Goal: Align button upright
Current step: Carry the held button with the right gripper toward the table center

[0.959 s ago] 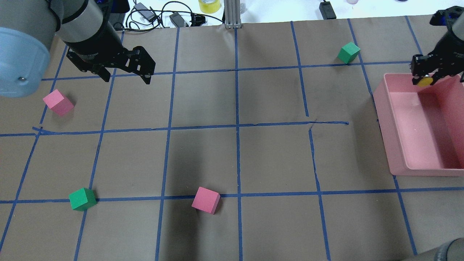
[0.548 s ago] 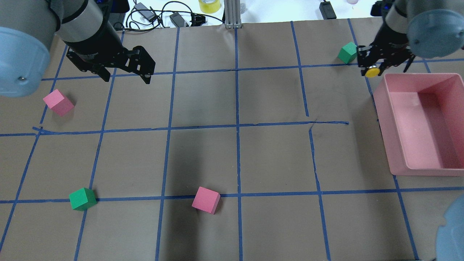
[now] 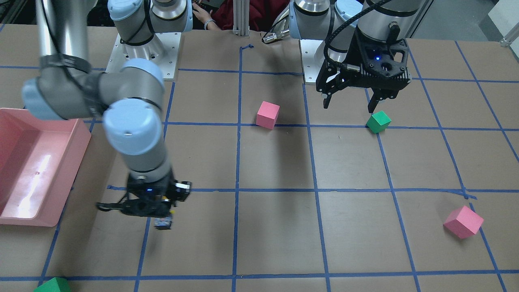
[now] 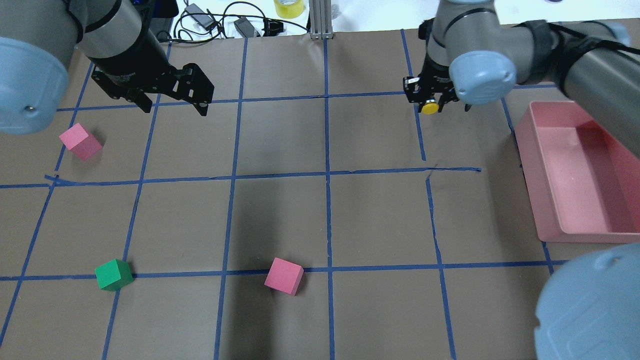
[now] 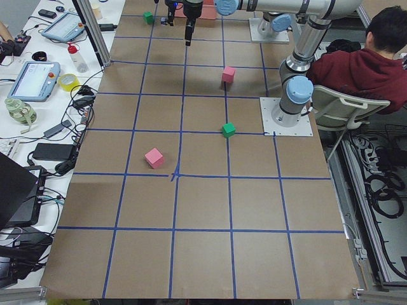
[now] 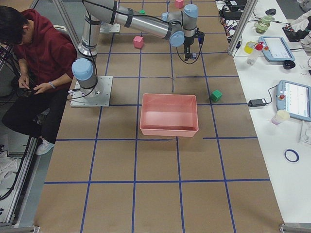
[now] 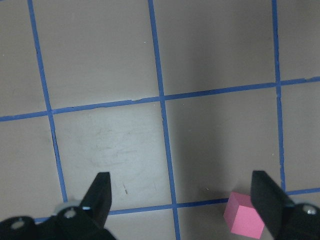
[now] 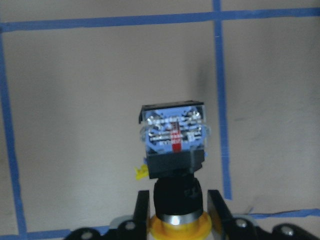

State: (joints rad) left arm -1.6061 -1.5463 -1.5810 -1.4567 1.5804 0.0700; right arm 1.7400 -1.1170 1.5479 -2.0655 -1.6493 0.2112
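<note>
over gridded table (image 4: 280,140), yellow-capped black button (image 4: 429,108)

1.0 s ago I had the right gripper (image 4: 430,102), clamped on the button (image 4: 429,108), over the far corner of the bin (image 4: 550,234). 0.5 s ago it was outside the bin wall, just beside the green cube (image 6: 216,95). Now it has travelled farther toward the table's middle and hangs over a tape line (image 4: 421,135), well apart from the bin. In the overhead view the right arm (image 4: 575,60) now crosses above the bin's far corner and hides that cube, and its elbow (image 4: 590,305) fills more of the lower right corner than 0.5 s ago.
</note>
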